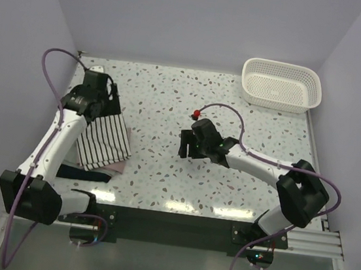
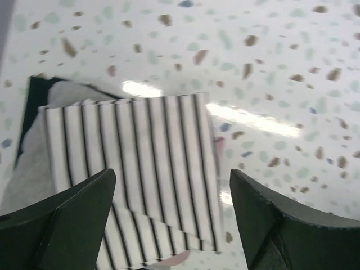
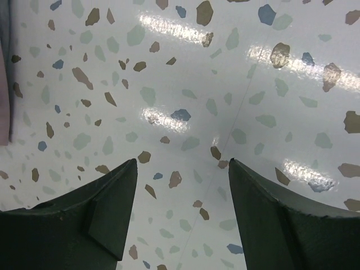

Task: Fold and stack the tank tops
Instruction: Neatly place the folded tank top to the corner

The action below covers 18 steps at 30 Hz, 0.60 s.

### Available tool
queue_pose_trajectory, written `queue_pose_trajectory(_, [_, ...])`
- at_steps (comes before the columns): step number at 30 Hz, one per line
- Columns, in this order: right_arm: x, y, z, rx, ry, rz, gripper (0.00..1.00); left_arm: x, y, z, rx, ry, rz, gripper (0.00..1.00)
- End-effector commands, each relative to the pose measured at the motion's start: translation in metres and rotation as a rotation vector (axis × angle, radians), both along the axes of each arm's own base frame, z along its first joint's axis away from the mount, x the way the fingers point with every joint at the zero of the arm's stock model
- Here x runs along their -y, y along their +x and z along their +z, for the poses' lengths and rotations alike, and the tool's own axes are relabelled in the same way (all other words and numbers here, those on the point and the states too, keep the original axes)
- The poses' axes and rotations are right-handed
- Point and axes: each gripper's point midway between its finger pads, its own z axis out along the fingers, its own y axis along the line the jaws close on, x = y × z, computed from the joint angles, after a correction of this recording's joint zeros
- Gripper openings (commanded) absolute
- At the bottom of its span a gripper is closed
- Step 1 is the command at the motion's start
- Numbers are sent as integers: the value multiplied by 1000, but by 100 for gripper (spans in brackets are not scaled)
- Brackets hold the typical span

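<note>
The striped tank top [image 1: 104, 140] lies folded at the left of the table, on top of a pink tank top [image 1: 116, 166] and a dark one [image 1: 90, 175] whose edges stick out. My left gripper [image 1: 111, 102] hovers over the stack's far end. In the left wrist view it is open [image 2: 171, 180] above the striped cloth [image 2: 135, 157], holding nothing, with a pink sliver [image 2: 180, 257] and a dark corner [image 2: 34, 95] showing. My right gripper [image 1: 188, 152] is open over bare table at mid-table [image 3: 183, 166]; a pink cloth edge [image 3: 4, 84] shows at the far left.
A white lattice basket [image 1: 281, 85] stands at the back right corner. A small red object [image 1: 196, 114] sits on the right arm's cable near mid-table. Walls close in the table on the left, back and right.
</note>
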Motion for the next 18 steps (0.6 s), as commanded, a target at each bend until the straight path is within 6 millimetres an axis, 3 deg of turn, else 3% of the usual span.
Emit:
queue_pose_trajectory(1, [10,11,38,101,41,-68,70,60,17,27,168,-124,-136,88])
queue_pose_trajectory(2, [13,11,41,111,37,-83,70,80,12,18,158,-139,-188,88])
queue_pose_trajectory(4, [22,10,48,123,30,-116,70,109,14,20,210,-190,-243,88])
queue_pose_trajectory(5, [31,9,57,154,32,-146,70,134,5,9,196,-202,-309,89])
queue_pose_trajectory(7, [45,8,66,180,27,-195,70,162,3,6,222,-227,-359,89])
queue_pose_trajectory(8, [56,8,80,224,36,-234,71,184,-7,-1,210,-231,-419,89])
queue_pose_trajectory(9, [66,4,79,227,15,-259,72,198,-8,2,237,-251,-442,89])
queue_pose_trajectory(14, [105,-9,96,285,16,-372,73,250,-38,-18,234,-313,-594,89])
queue_pose_trajectory(18, [133,-22,93,306,-2,-447,75,267,-49,-22,246,-336,-649,89])
